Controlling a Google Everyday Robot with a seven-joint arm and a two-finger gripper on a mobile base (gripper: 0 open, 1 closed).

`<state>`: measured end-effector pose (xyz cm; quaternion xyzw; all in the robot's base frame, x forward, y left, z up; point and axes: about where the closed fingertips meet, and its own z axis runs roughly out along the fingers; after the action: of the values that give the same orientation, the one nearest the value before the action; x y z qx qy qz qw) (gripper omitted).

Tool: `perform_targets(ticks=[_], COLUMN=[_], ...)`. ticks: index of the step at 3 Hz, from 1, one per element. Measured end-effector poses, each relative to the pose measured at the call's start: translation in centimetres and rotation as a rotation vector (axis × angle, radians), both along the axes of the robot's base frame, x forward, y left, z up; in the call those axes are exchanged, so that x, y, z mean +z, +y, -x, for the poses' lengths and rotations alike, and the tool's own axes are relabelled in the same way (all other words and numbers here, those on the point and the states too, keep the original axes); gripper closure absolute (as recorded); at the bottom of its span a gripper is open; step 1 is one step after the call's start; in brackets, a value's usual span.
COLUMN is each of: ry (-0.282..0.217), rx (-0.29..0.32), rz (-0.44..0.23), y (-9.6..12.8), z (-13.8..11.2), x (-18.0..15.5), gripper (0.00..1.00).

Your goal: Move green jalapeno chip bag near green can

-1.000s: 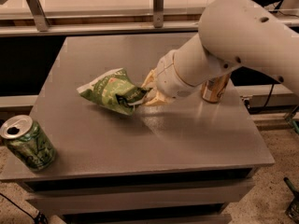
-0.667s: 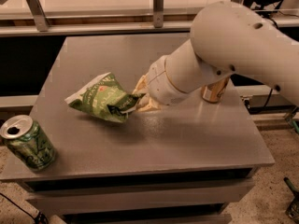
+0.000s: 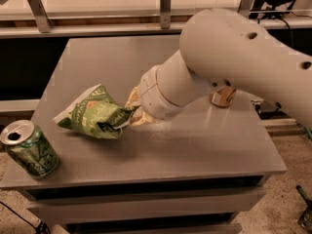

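Note:
The green jalapeno chip bag [image 3: 95, 113] is crumpled green foil with white edges and hangs tilted just above the left half of the grey table [image 3: 195, 150]. My gripper [image 3: 132, 112] is shut on the bag's right end, with the big white arm [image 3: 219, 67] reaching in from the right. The green can [image 3: 30, 149] stands upright at the table's front left corner, silver top open, about a hand's width left and below the bag.
A gold-brown can [image 3: 222, 96] stands behind my arm at the right, mostly hidden. A metal rail with posts [image 3: 165, 6] runs along the back. The table's front edge drops to the floor at the right.
My gripper has carried the chip bag leftward and toward the front, closer to the green can. The cans have not moved.

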<state>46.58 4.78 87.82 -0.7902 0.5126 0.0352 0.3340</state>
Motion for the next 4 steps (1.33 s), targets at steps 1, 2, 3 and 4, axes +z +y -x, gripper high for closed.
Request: perform_targets(ticks=[1,2,3,4], ry=[0.03,0.049,0.068,0.063], rx=[-0.001,0.003,0.009,0.011], rz=[0.003,0.005,0.0,0.002], y=[0.6,1.3,2.1,2.2], z=[0.5,1.2,1.7,1.8], x=[0.1,0.3,0.5,0.7], gripper=[0.82,0.6,0.36,0.12])
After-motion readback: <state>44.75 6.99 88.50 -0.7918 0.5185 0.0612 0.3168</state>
